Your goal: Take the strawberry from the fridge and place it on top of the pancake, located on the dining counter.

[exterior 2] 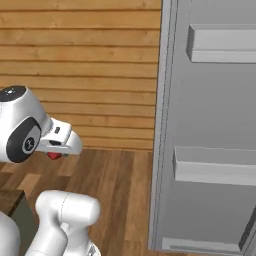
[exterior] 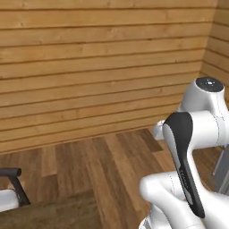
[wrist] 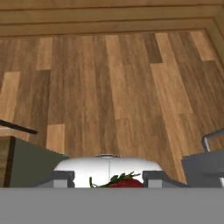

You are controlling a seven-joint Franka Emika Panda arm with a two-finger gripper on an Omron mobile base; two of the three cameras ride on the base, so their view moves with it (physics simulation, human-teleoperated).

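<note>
The strawberry [exterior 2: 54,155] is a small red fruit hanging under the hand, above the wooden floor. My gripper [exterior 2: 55,154] is shut on it. In the hand view the strawberry [wrist: 125,182], with its green leaves, sits between the fingertips [wrist: 61,177] of the gripper [wrist: 107,179]. The grey fridge [exterior 2: 210,125] stands tall to the right, its door showing two shelf ledges. A corner of the dining counter [exterior 2: 9,199] lies at the lower left, and its dark brown top [exterior: 58,210] runs along the bottom of the left base view. The pancake is out of view.
A plank wall [exterior: 98,67] closes the space ahead, above an open wooden floor [wrist: 109,87]. A stool [exterior: 11,185] with dark legs stands by the counter at the left. The counter's grey-green base [wrist: 30,161] is low left in the hand view, a grey fridge part [wrist: 204,166] low right.
</note>
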